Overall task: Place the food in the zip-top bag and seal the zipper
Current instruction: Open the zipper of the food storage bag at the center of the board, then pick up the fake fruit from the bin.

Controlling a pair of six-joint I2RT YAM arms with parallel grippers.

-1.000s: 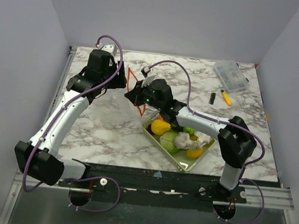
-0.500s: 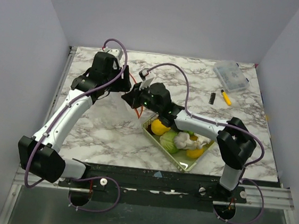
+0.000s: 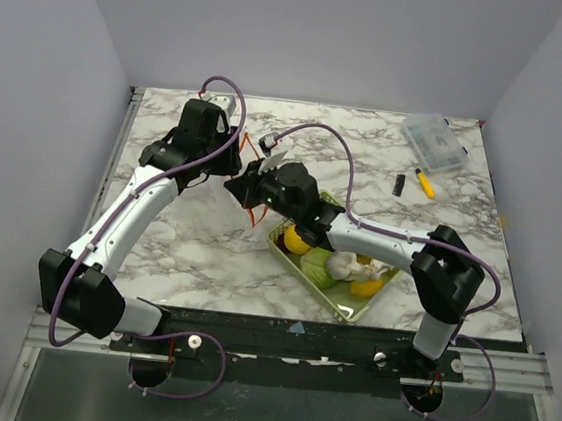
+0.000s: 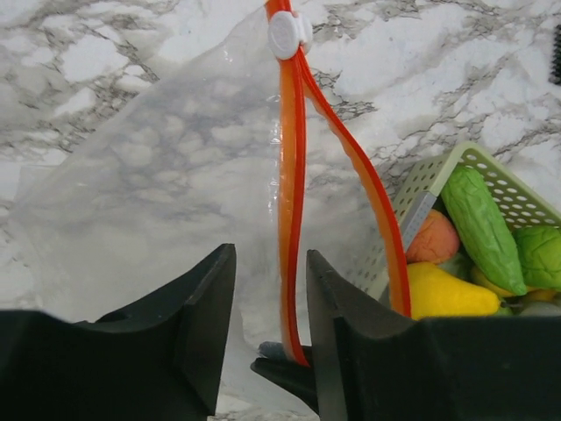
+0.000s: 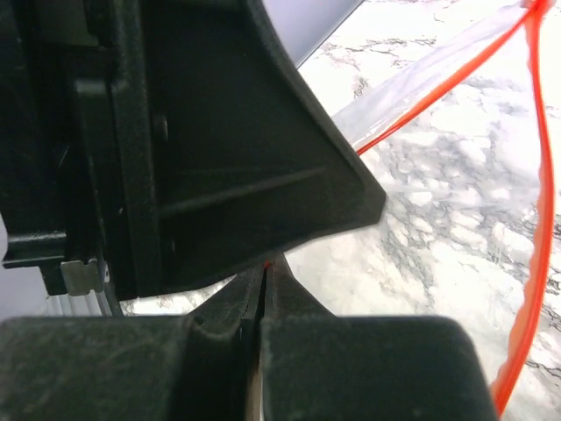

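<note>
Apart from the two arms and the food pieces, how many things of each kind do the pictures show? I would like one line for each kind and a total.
zip-top bag: 1
mesh basket: 1
clear lidded box: 1
yellow marker: 1
small black item: 1
Total: 5

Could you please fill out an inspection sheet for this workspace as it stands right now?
Surface: marble-pattern table; damage: nothing seen.
Job's things: clear zip-top bag, mouth open, nothing inside; orange-red zipper with white slider at one end; toy food in the pale green mesh basket.
Clutter: clear lidded box, yellow marker and small black piece, far right.
Hands: left hand open, straddling the zipper; right hand shut on the zipper.
Cables: purple cables arch over the workspace.
Surroundings: plain grey walls on three sides.
</note>
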